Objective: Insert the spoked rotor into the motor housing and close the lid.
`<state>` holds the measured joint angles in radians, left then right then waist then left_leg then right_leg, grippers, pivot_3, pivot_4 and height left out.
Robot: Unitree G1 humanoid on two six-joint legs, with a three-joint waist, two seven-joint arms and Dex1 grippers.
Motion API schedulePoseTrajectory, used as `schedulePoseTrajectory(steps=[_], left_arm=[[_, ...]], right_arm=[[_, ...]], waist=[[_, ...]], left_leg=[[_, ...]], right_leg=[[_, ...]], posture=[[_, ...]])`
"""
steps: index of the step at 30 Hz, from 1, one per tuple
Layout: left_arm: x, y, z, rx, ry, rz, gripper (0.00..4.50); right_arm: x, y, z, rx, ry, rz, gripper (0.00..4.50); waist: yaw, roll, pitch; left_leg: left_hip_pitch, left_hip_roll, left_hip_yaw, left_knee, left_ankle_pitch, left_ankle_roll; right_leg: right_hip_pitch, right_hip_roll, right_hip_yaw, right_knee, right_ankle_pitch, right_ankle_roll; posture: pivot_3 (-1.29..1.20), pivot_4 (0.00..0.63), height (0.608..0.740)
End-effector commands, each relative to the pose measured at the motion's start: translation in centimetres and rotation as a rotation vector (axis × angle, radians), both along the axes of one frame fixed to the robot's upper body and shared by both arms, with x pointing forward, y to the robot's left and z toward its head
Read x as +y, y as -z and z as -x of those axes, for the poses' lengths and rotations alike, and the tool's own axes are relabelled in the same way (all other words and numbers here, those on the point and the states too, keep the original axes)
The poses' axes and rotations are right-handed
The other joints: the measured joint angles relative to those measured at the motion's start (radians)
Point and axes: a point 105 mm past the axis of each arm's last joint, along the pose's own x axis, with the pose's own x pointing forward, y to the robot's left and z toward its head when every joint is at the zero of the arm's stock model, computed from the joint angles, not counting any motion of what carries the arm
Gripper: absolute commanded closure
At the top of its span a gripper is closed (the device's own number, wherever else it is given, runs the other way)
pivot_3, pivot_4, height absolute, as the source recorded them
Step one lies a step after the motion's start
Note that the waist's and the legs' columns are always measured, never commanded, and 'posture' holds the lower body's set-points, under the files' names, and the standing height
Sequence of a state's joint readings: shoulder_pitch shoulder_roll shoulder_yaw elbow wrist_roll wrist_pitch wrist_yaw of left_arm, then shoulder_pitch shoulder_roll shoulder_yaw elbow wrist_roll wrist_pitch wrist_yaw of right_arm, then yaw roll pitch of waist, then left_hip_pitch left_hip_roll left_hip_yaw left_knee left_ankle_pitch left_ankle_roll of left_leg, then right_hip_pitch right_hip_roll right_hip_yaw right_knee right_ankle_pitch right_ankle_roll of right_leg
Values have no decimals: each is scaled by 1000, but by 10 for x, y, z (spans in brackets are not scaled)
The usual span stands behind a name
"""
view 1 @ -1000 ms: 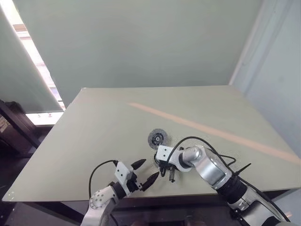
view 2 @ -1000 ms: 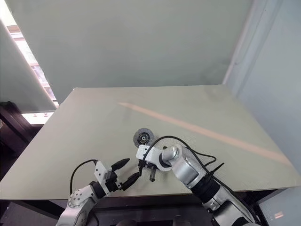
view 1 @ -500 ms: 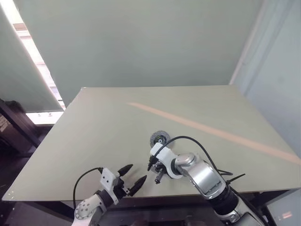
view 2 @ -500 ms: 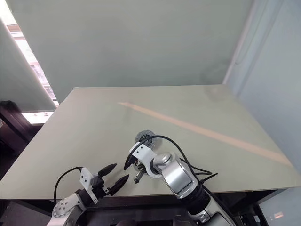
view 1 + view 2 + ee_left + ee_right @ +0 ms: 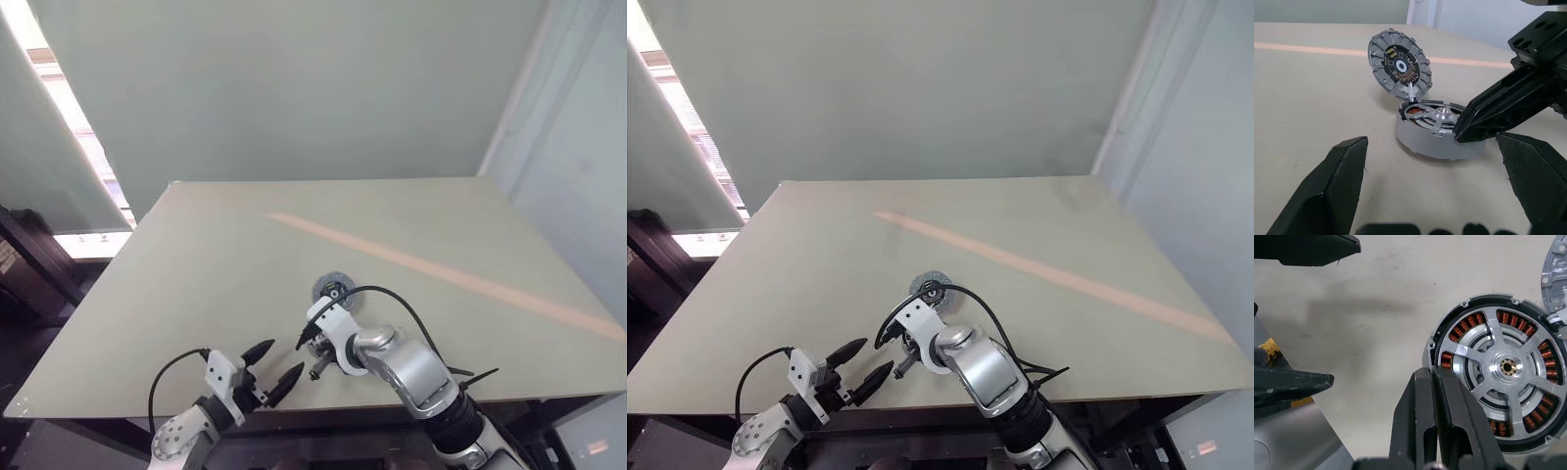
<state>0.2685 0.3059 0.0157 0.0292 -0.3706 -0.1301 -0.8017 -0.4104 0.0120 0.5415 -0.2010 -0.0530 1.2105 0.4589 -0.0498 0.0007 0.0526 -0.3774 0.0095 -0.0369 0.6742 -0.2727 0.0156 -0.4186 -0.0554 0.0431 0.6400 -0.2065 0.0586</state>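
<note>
Spoked rotor (image 5: 1508,366) in housing (image 5: 1420,142) — beside closed right jaws

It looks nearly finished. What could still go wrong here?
The lid stands tilted open, leaning on the motor housing; it might close crooked or slip off. The shut right gripper rests at the housing's rim beside the spoked rotor; a nudge could shove the housing or unseat the rotor.

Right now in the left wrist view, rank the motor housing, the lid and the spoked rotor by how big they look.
1. motor housing, widest.
2. lid, propped up behind it. It stands farther from the camera, so the two may really be about equal.
3. spoked rotor, seated inside the housing and partly hidden by the shut right gripper.
</note>
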Motion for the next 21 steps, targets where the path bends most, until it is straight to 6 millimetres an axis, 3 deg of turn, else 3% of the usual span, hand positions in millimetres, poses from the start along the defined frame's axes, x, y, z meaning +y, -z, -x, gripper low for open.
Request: schedulePoseTrajectory(steps=[1, 3, 16, 21], left_arm=[[-5, -15, -3, -60, 24, 7, 0], [-6, -14, -3, -60, 29, 6, 0], [-6, -16, -3, -60, 42, -3, 0], [-5, -16, -4, -56, 44, -9, 0]], right_arm=[[6, -10, -1, -36, -21, -34, 4492], [7, -11, 0, -38, -33, -37, 4492], [6, -24, -5, -104, -88, -63, 23], [-2, -35, -8, -202, -219, -25, 23]], waist=[[0, 0, 0], [0, 0, 0], [0, 0, 0], [0, 0, 0]], left_leg=[[0, 0, 0, 0, 0, 0], [0, 0, 0, 0, 0, 0], [0, 0, 0, 0, 0, 0], [0, 0, 0, 0, 0, 0]], right_leg=[[0, 0, 0, 0, 0, 0], [0, 0, 0, 0, 0, 0], [0, 0, 0, 0, 0, 0], [0, 0, 0, 0, 0, 0]], posture=[[0, 0, 740], [0, 0, 740], [0, 0, 740], [0, 0, 740]])
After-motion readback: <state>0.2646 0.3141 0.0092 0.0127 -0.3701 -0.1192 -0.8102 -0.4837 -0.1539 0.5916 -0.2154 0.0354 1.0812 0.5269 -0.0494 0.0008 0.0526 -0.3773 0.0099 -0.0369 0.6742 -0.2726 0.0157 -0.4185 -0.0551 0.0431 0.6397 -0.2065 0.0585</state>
